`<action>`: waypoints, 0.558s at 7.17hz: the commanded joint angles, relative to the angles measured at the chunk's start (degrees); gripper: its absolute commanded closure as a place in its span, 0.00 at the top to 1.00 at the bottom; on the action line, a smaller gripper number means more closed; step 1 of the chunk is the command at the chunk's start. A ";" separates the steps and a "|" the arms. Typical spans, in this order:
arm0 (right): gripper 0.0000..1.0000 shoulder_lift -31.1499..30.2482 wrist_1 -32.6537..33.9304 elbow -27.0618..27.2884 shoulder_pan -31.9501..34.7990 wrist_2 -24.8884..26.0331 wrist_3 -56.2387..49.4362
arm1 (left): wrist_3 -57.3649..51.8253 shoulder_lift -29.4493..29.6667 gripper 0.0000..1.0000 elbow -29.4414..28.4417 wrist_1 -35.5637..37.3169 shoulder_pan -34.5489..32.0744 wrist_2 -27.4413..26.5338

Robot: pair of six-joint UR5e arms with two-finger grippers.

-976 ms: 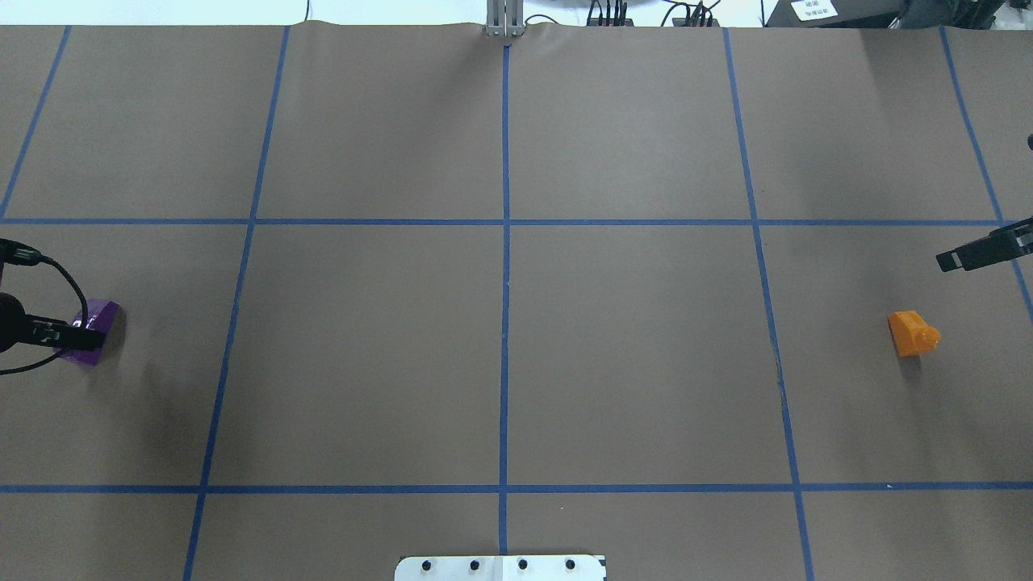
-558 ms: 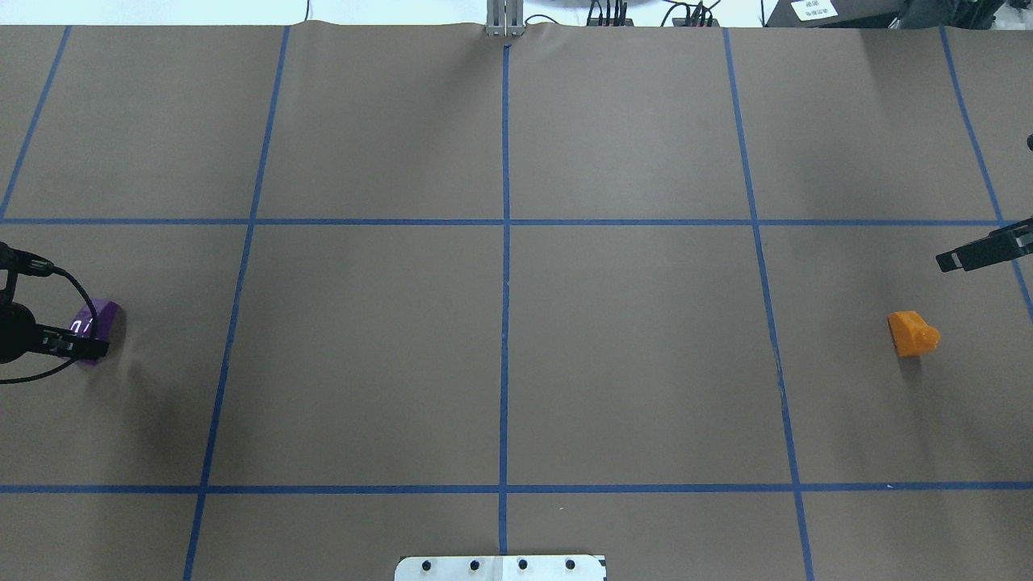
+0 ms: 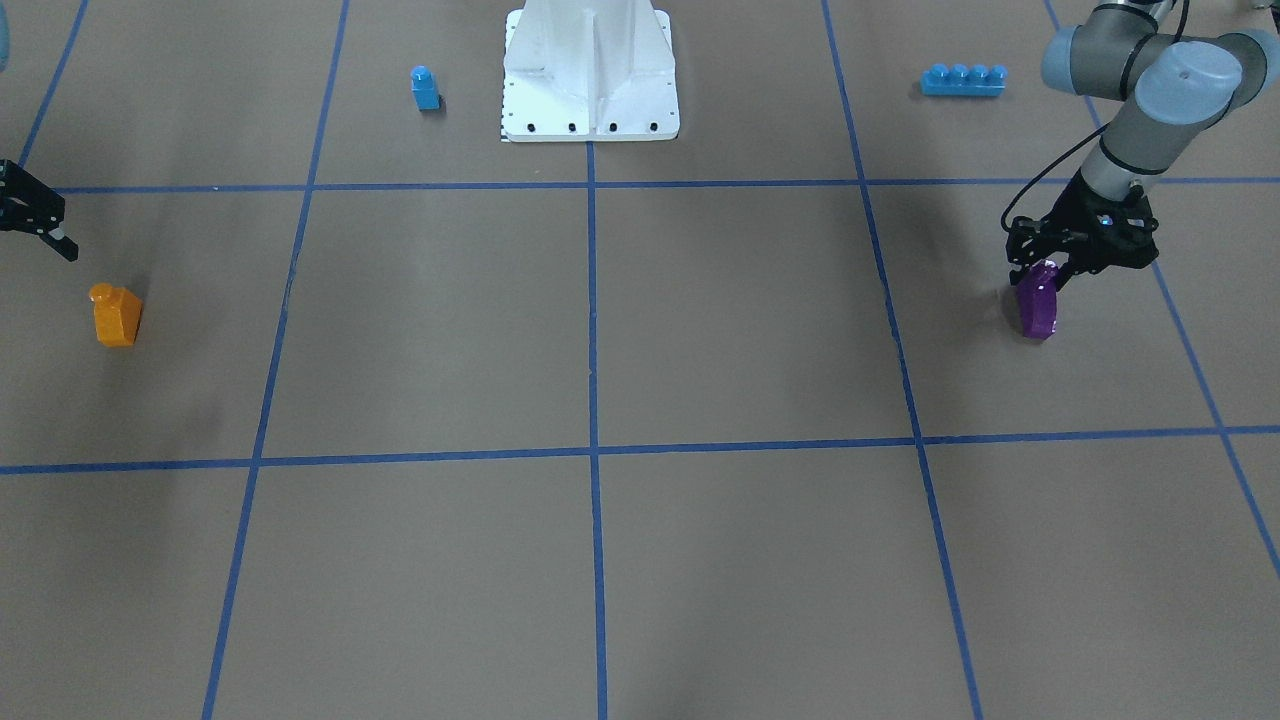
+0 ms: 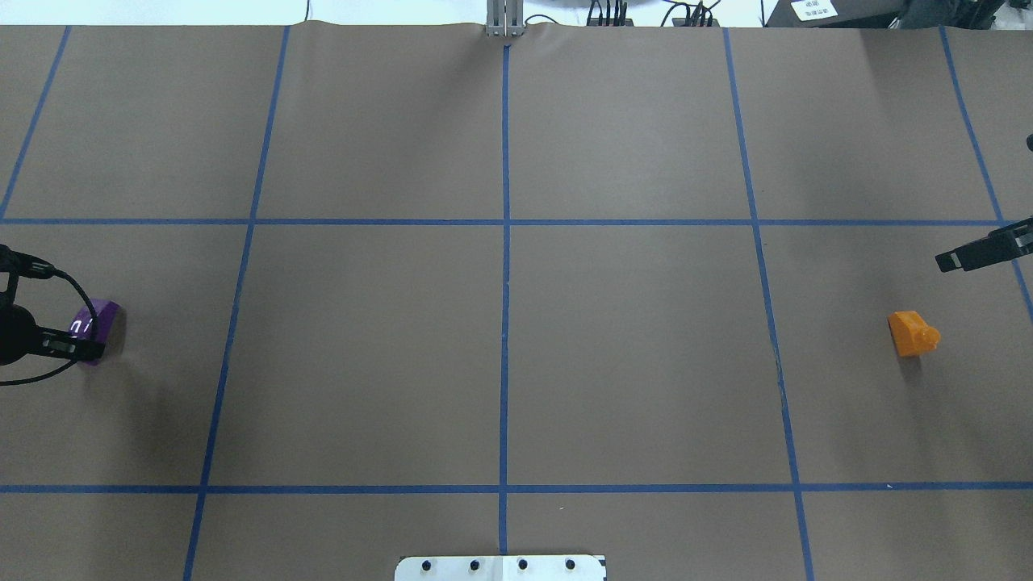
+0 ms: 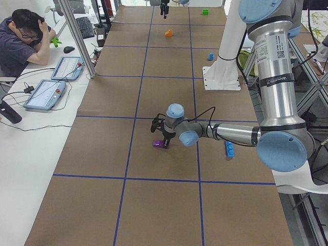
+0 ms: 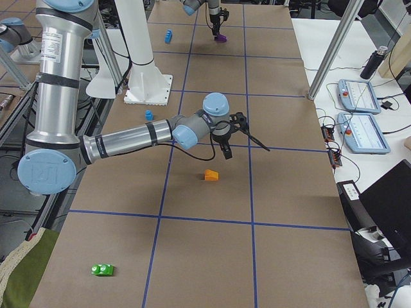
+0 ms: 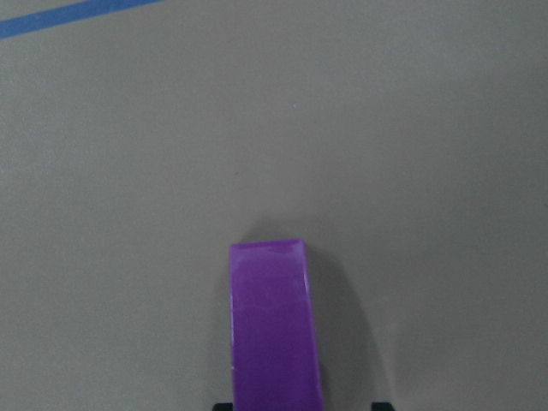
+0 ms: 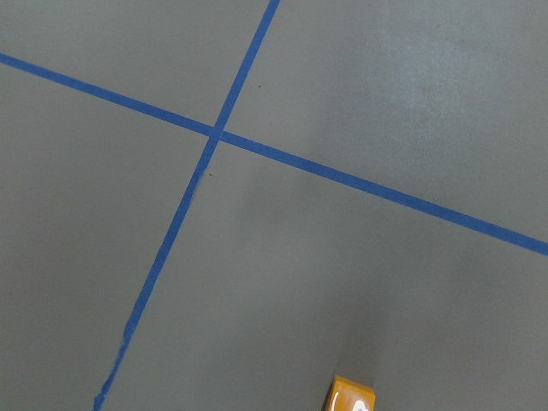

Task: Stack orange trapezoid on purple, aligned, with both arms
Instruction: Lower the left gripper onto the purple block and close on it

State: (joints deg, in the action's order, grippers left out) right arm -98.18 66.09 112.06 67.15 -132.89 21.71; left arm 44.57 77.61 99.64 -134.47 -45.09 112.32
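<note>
Left gripper [image 3: 1045, 272] spread astride purple block [image 3: 1037, 303]; right gripper [image 3: 60, 232] spread, empty. Block light, rigid, glossy, likely slippery; pinch flat sides, not slope.

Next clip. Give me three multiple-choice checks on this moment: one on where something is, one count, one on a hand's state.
1. Where is the orange trapezoid?
A in the right hand
B on the table, apart from that hand
C hidden from every view

2. How many blue blocks are on the table?
A one
B two
C four

3. The right hand is:
A open and empty
B shut on the orange trapezoid
C shut on a blue block

Key:
1 B, it lies alone on the table with clear space to the hand.
2 B, a small blue block and a long blue brick.
3 A, its fingers are spread with nothing between them.
</note>
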 commanded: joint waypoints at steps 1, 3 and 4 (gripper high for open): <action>1.00 0.09 0.00 0.00 -0.01 -0.18 0.00 | 0.08 0.09 0.04 0.37 -0.09 0.00 0.00; 1.00 0.09 0.00 0.09 -0.01 -0.27 0.00 | 0.69 0.96 0.00 2.73 0.17 -0.08 0.09; 1.00 0.09 0.00 0.09 -0.01 -0.27 0.00 | 1.22 1.32 0.00 6.23 1.57 -0.08 0.52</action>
State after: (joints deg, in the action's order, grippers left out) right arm -98.09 66.09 112.13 67.15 -133.14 21.71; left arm 45.18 78.45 102.54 -134.05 -45.16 112.48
